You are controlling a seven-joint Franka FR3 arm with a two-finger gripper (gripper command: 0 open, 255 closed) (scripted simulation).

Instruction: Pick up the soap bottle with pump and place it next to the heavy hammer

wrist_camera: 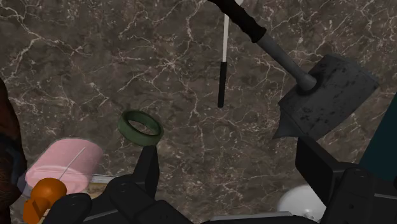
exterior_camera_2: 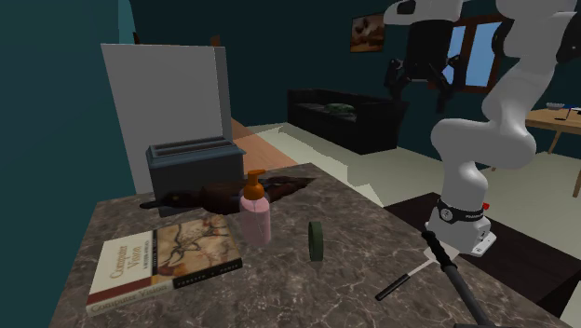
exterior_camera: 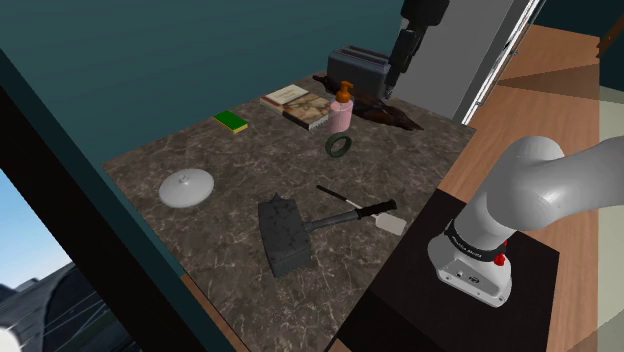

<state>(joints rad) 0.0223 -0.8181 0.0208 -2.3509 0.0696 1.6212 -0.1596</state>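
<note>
Beside books point(exterior_camera: 298, 105), soap bottle point(exterior_camera: 342, 110) — hammer point(exterior_camera: 285, 236) well apart, near the stand point(exterior_camera: 400, 295).

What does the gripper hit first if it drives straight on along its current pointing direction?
Probably the bare marble tabletop, between the green ring and the hammer head. Nothing else sits between the open fingers, though depth is unclear.

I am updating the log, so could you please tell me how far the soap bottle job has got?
Nothing looks done yet: the pink soap bottle stands by the books, across the table from the hammer. In hand: the gripper hangs above the table, open and empty. Left: descend, grasp the bottle, lift, carry and set it beside the hammer.
</note>
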